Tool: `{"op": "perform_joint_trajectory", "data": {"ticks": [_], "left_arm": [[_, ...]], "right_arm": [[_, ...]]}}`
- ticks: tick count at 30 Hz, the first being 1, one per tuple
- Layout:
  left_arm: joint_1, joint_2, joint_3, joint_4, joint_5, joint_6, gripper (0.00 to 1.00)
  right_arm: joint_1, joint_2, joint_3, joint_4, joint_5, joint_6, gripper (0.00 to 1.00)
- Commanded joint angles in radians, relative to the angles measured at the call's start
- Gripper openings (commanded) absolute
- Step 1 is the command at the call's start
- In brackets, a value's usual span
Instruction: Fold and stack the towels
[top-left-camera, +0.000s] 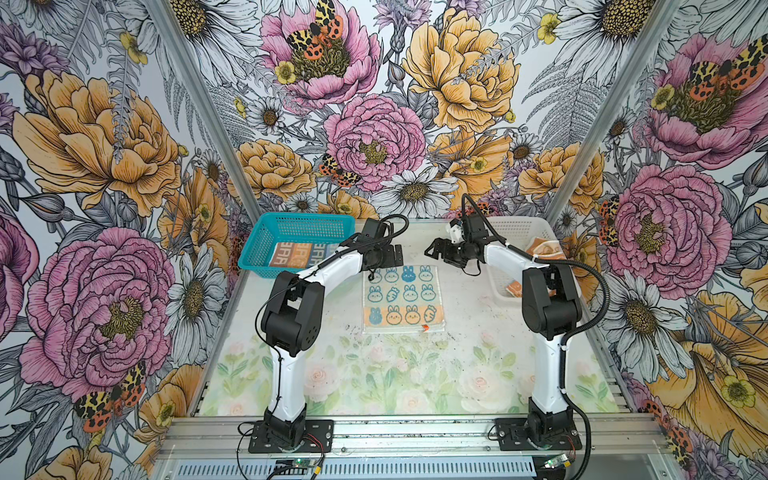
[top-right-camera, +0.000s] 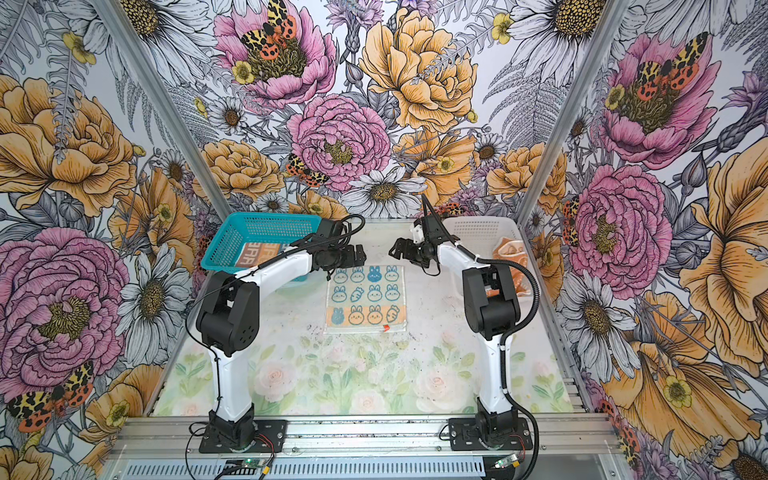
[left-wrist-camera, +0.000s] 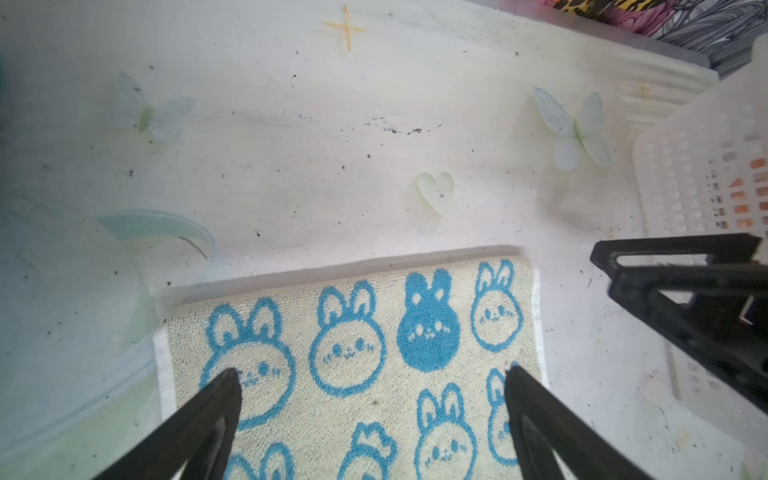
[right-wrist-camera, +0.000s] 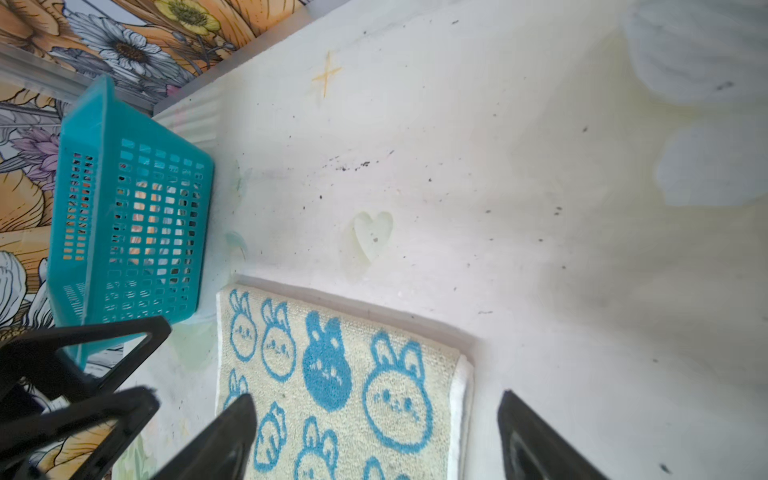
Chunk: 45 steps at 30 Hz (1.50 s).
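Note:
A cream towel (top-left-camera: 402, 300) (top-right-camera: 365, 300) with blue bunnies lies flat in the middle of the table, its far edge a doubled fold. My left gripper (top-left-camera: 398, 257) (left-wrist-camera: 372, 372) hovers open over its far left corner, fingertips spread across the cloth. Over the far right corner my right gripper (top-left-camera: 434, 251) (right-wrist-camera: 375, 397) is open, one finger above the cloth and one beyond its white side hem. A striped towel (top-left-camera: 303, 254) with lettering lies in the teal basket. An orange towel (top-left-camera: 544, 249) sits crumpled in the white basket.
The teal mesh basket (top-left-camera: 266, 237) stands tilted at the far left, close behind my left arm. The white mesh basket (top-left-camera: 519, 226) is at the far right beside my right arm. Floral walls enclose three sides; a metal rail (top-left-camera: 415, 432) runs along the front.

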Motion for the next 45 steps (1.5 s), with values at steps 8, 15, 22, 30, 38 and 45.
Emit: {"op": "perform_joint_trajectory", "data": {"ticks": [8,15,22,30,38,45], "left_arm": [[-0.039,-0.082,-0.118,-0.021,-0.051,0.025,0.99],[-0.065,-0.079,-0.167,-0.018,-0.028,-0.003,0.99],[-0.087,-0.073,-0.222,0.014,0.014,-0.046,0.99],[-0.106,-0.074,-0.296,0.042,0.049,-0.077,0.99],[-0.168,-0.065,-0.347,0.069,0.060,-0.119,0.99],[-0.244,-0.041,-0.322,0.074,0.069,-0.165,0.99]], "right_arm": [[0.026,0.102,0.090,-0.157,0.121,-0.186,0.57],[0.031,0.146,0.115,-0.162,0.110,-0.191,0.47],[0.032,0.184,0.147,-0.169,0.104,-0.185,0.36],[0.034,0.203,0.152,-0.175,0.103,-0.182,0.18],[0.012,0.174,0.128,-0.185,0.114,-0.192,0.00],[-0.029,0.113,0.070,-0.202,0.136,-0.230,0.00]]}}
